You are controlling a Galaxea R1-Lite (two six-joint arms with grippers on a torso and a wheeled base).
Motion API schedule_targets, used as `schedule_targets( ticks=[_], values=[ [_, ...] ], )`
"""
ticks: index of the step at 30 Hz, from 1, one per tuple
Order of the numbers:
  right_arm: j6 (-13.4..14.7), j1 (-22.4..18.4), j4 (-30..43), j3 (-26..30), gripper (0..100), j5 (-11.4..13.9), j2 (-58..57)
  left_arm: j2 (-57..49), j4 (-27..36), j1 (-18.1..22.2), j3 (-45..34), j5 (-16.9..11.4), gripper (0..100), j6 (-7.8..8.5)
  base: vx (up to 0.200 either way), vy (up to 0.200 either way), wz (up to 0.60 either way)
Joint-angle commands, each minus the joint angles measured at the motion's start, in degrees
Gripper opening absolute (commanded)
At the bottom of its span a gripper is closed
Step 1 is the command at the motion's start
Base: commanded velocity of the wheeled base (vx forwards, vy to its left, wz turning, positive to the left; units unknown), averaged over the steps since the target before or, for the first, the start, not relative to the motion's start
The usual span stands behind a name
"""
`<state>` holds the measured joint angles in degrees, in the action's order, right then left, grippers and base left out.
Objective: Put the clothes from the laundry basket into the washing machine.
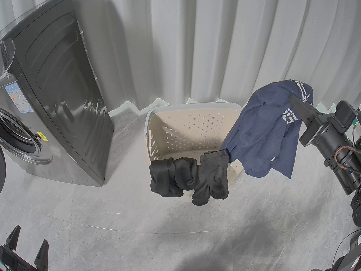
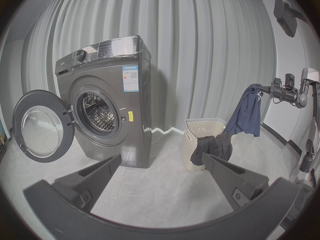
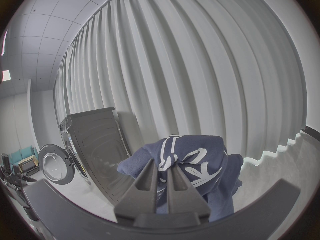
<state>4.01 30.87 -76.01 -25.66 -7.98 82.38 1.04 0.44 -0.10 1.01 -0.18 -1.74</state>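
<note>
Washing machine [image 2: 110,94]: 1, grey front-loader.
Round door [image 2: 41,125]: 1, hanging open.
Drum [image 2: 100,114]: 1, steel.
Control knob [image 2: 79,54]: 1.
Labels on machine front: 2, namely blue label [image 2: 130,78] and yellow sticker [image 2: 130,116].
Laundry basket [image 1: 191,106]: 1, cream, perforated.
Garments: navy T-shirt [image 1: 263,132] with white print, 1; black garment [image 1: 191,177] draped over basket rim, entered as 1, possibly 2 bunched together, cannot tell.
Grippers: 2, namely left gripper [image 2: 160,156] and right gripper [image 3: 162,164].
White pleated curtain [image 1: 210,38]: 1.
</note>
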Motion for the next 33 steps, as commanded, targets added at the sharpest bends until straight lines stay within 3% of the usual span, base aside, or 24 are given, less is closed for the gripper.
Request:
schedule_targets(
  ticks=[1,20,26,33],
  values=[
    [0.1,0.2,0.0,0.0,0,0.0,1.4,-0.9,0.0,0.0,-0.8,0.0,100,-0.01,0.000,0.200,0.00],
    [0.1,0.8,-0.1,0.3,0,0.1,1.6,-0.9,0.0,0.0,-0.8,0.0,100,-0.01,0.000,0.200,0.00],
    [0.2,0.7,-0.2,0.3,0,0.0,2.3,-0.9,0.0,0.0,-0.8,0.0,100,-0.01,0.000,0.000,0.00],
    [0.2,0.6,-0.1,0.3,0,0.0,2.3,-0.9,0.0,0.0,-0.8,0.0,100,-0.01,-0.200,0.000,0.00]
  ],
)
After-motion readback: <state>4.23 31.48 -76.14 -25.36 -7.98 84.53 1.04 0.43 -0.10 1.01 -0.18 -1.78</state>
